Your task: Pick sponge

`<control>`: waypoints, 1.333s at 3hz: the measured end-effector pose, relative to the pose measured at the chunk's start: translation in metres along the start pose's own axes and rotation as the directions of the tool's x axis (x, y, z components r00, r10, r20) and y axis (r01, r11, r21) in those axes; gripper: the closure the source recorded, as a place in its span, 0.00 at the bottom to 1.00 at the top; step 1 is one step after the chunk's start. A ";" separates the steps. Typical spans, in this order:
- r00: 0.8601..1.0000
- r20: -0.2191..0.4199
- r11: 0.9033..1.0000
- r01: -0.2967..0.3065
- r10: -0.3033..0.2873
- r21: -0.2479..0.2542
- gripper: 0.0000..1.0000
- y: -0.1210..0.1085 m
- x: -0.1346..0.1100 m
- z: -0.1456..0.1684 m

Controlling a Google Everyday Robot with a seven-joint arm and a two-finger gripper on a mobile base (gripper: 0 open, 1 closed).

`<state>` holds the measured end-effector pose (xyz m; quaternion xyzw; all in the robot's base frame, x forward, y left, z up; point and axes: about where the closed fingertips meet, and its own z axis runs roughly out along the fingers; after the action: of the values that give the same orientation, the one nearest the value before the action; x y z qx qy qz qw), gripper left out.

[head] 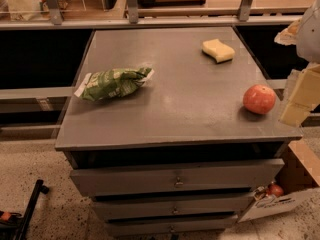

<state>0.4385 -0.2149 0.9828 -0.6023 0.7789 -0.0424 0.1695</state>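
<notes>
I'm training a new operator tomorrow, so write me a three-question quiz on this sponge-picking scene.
1. True or false: the sponge on the cabinet top touches the apple.
2. Which item lies furthest left in the picture? A) sponge B) apple C) snack bag
3. Fill in: the gripper is at the picture's ____ edge, close beside the apple.

Key: 1 false, they lie well apart; 2 C; 3 right.
</notes>
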 end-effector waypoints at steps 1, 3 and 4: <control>1.000 0.000 1.000 0.000 0.000 0.000 0.00 0.000 0.000 0.000; 0.999 0.025 0.997 -0.042 0.043 -0.063 0.00 -0.066 -0.001 0.049; 0.989 0.090 0.993 -0.114 0.117 -0.035 0.00 -0.113 0.008 0.083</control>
<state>0.5671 -0.2412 0.9333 -0.5599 0.8045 0.0068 0.1982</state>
